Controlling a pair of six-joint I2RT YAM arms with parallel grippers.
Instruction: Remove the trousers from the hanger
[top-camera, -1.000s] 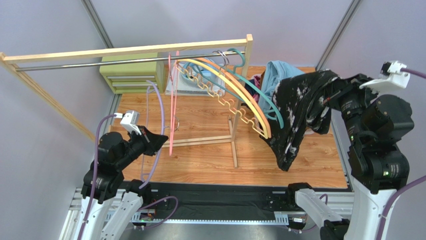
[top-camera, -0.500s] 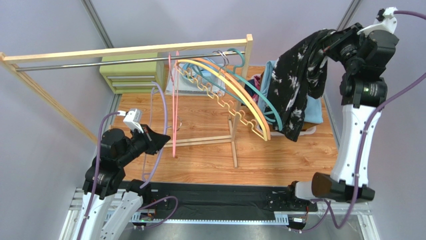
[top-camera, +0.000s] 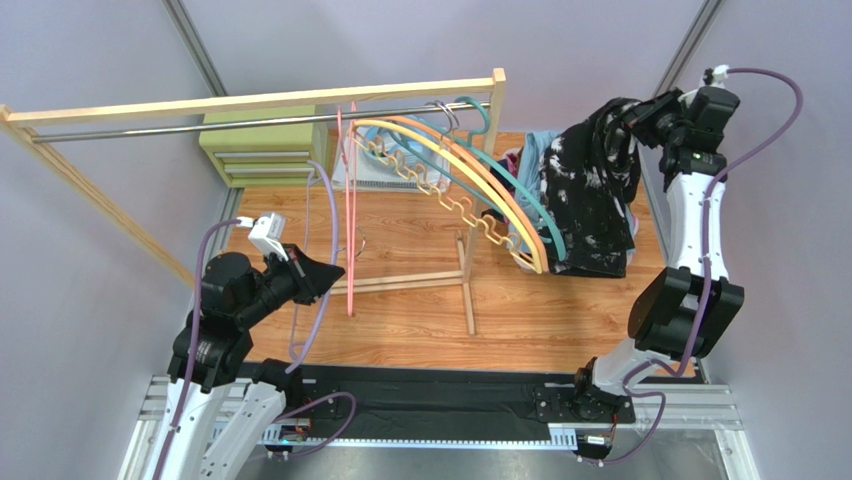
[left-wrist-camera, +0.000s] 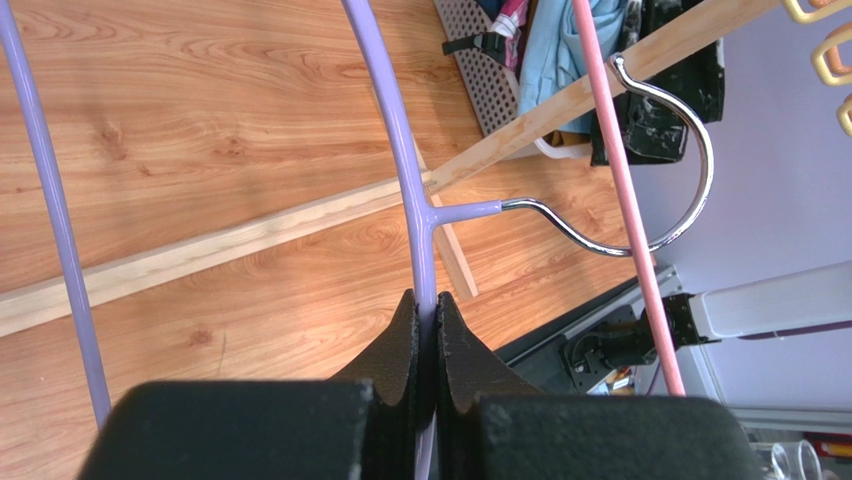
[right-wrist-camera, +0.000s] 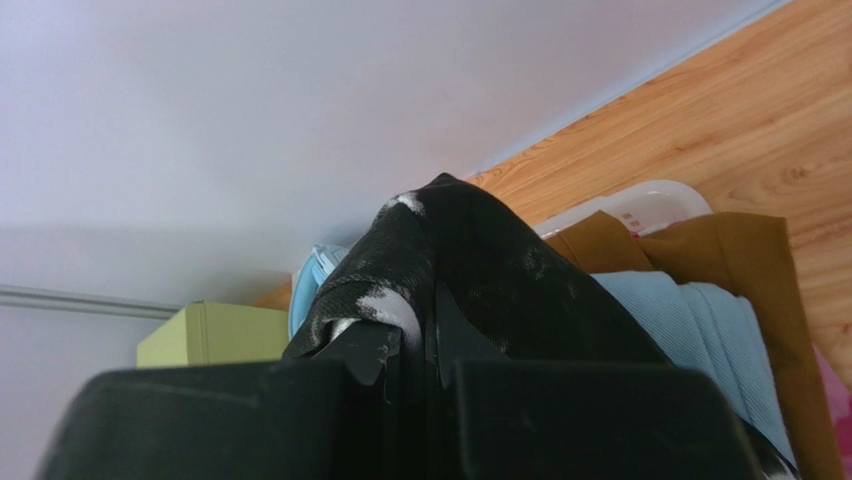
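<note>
Overhead at 2 o'clock, the right arm stands tall, its right hand (top-camera: 631, 117) clamped on the black trousers (top-camera: 590, 200), which hang down.

Left wrist: the left hand (left-wrist-camera: 427, 302) is pinched shut on a purple hanger (left-wrist-camera: 400, 130).

Right wrist: mustard trousers (right-wrist-camera: 740, 270) and blue trousers (right-wrist-camera: 700, 330) lie in a white basket (right-wrist-camera: 650, 200).

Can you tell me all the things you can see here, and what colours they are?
black speckled trousers: one, black with white flecks, hanging over the pile at the far right
other trousers: at least three, light blue, mustard-brown and pink, piled on the basket
basket: one, white, far right, mostly covered
purple hanger: one, lilac with a metal hook, off the rail, near left
pink hanger: one, pink, hanging down from the rail
curved hangers: at least three, orange, yellow and teal, bunched at the rail's right end
clothes rack: one, wood with a metal rail, across the table
drawer box: one, light green, behind the rack
table: one, wood grain
left end effector: black, shut on the purple hanger
right end effector: black, shut on the black speckled trousers
</note>
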